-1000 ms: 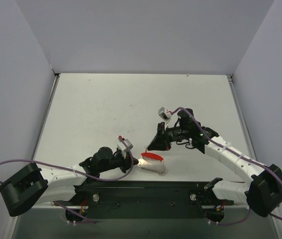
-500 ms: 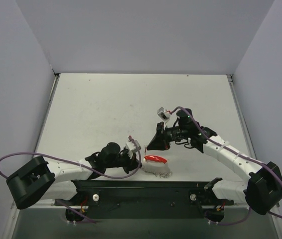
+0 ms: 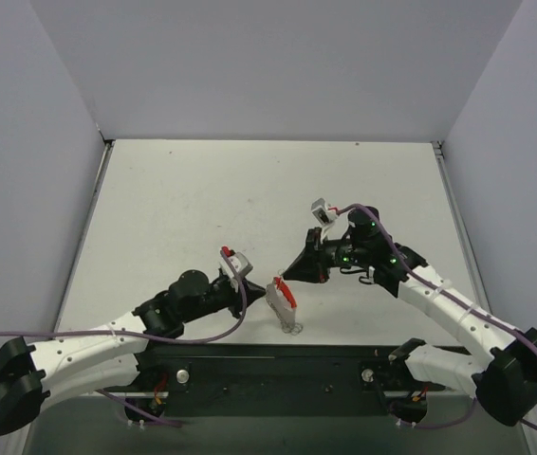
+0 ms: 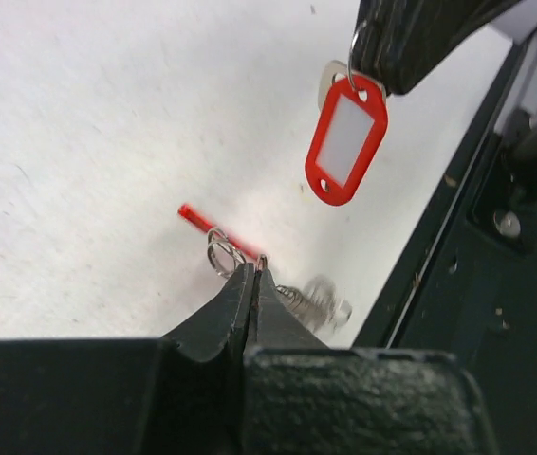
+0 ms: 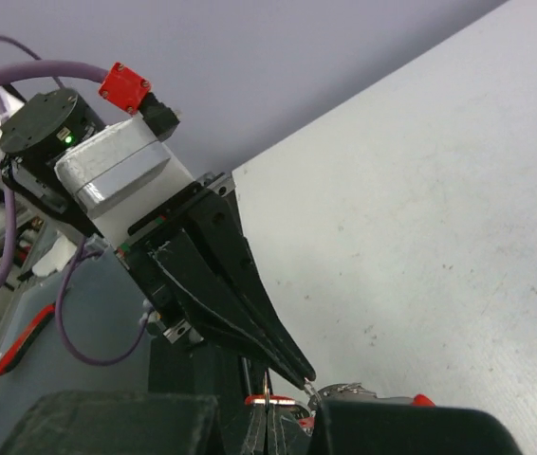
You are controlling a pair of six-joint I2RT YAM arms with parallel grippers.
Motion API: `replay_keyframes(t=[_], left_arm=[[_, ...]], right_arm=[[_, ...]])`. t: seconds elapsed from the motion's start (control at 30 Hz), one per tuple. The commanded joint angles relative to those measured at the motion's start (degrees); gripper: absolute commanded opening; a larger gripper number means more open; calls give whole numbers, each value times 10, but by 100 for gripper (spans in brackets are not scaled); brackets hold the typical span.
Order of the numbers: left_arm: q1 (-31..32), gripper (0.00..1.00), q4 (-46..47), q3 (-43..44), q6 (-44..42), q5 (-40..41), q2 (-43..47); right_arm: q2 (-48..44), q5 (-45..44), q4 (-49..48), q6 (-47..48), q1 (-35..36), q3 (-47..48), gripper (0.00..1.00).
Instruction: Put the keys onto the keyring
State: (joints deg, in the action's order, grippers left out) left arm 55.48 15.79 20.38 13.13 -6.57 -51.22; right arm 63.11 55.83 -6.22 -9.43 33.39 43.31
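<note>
The right gripper is clenched on the wire loop of the keyring. Its red tag hangs free just below the jaws, face-on to the left wrist view and clear of the table. Held from above like this, the loop sits in the air where the other arm can reach it.

The left gripper is squeezed fully together too, its tips nipping a small silver coil at the very front of the jaws. The keys show only as a blurred silver bunch just beside and below those tips, apparently dangling from that coil. A thin red strip sits just past the tips; what it is I cannot tell.

The two sets of jaws are near each other, tip towards tip, likely to line the coil up with the loop for threading.
</note>
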Motion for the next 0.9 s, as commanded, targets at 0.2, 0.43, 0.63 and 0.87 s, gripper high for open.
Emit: replay_keyframes(t=[0.2, 0.43, 0.63, 0.87], left_arm=[[58, 0, 11, 60, -31, 193, 66], [61, 0, 91, 62, -65, 171, 72], [62, 0, 175, 34, -103, 121, 110], [61, 0, 189, 33, -122, 67, 142]], right_arm=[[-93, -114, 7, -31, 9, 79, 0], [-66, -60, 11, -39, 9, 110, 0], [-57, -31, 18, -27, 8, 122, 0], [-46, 33, 19, -21, 7, 137, 0]])
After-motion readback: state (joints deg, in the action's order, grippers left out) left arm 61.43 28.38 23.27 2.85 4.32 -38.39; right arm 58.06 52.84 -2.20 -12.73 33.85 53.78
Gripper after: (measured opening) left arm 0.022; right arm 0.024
